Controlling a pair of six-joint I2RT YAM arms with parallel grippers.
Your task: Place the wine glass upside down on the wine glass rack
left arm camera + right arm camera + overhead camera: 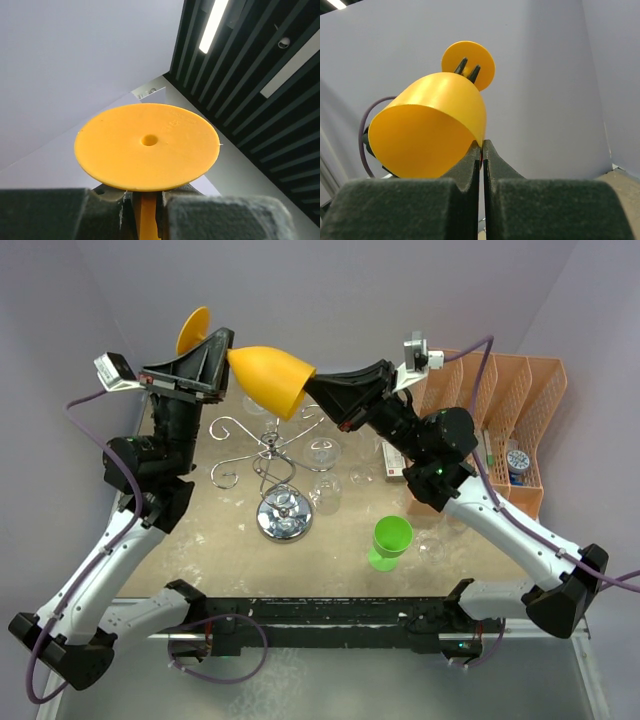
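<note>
- The orange glass hangs in the air on its side, held at both ends: foot towards the left claw, open bowl towards the right claw.
- Left claw: clamped on the stem just under the round foot, which fills its wrist view above the pads.
- Right claw: pinched together on the thin rim of the bowl, the wall of the glass caught between its jaws.
- Step in hand, by the look of it: a hand-over in mid-air, passing the glass from a rim grip to a stem grip.
- Next move likely calls for the right claw to let go and back away. The left arm would then turn the bowl downward and slide the stem into one of the scroll arms.
- The chrome rack stands on the surface below the two claws, well apart from the glass.
- Both arms are raised and bent at the elbow, their claws meeting high over the far side and tilted upward.
- Below the right claw stand clear glasses and a green cup; an orange organiser stands beyond it.
</note>
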